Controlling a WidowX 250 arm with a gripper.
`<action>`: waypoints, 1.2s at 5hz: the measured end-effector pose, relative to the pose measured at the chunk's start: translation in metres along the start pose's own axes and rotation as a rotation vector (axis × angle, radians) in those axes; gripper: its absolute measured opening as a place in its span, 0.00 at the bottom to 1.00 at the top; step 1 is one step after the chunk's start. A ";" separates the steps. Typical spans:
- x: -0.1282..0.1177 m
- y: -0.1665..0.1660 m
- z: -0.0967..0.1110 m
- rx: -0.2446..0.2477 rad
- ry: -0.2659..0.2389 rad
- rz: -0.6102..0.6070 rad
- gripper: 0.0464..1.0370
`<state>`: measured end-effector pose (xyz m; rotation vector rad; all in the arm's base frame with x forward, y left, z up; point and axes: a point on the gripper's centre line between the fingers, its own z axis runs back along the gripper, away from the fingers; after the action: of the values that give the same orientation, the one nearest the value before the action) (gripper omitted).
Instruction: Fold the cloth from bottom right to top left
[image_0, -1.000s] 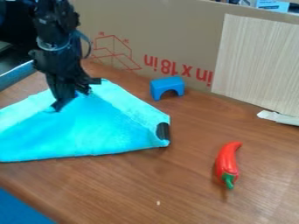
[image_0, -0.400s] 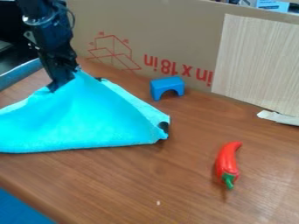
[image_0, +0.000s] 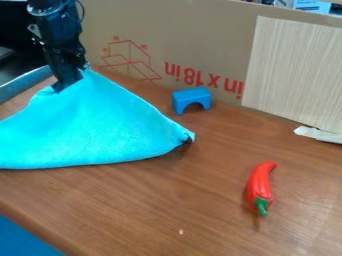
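Note:
At the upper left, the black gripper (image_0: 69, 83) hangs down, shut on the top edge of the bright blue cloth (image_0: 100, 125). From that held part the cloth slopes down to the right and toward the front, its near edge running across the table to a curled corner by the middle. The upper layer lies folded over, and whatever is beneath it is hidden. A small dark patch shows under the right corner.
A blue arch block (image_0: 192, 100) stands behind the cloth's right side. A red chili pepper (image_0: 259, 186) with a green stem lies on the wooden table (image_0: 200, 210) at the right. Behind stands a cardboard wall (image_0: 180, 45), with a pale wood-patterned panel (image_0: 294, 75) against it.
The gripper has moved up and back with the cloth's edge in it. The cloth's near edge has drawn back, and the folded layer now covers the pale strip along its right side.

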<state>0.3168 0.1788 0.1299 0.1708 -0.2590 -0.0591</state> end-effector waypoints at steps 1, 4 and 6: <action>0.008 0.009 -0.002 0.012 0.011 -0.016 0.00; 0.026 0.027 -0.005 0.051 0.014 -0.014 0.00; 0.037 0.035 -0.007 0.058 0.010 -0.004 0.09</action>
<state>0.3559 0.2110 0.1389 0.2291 -0.2502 -0.0552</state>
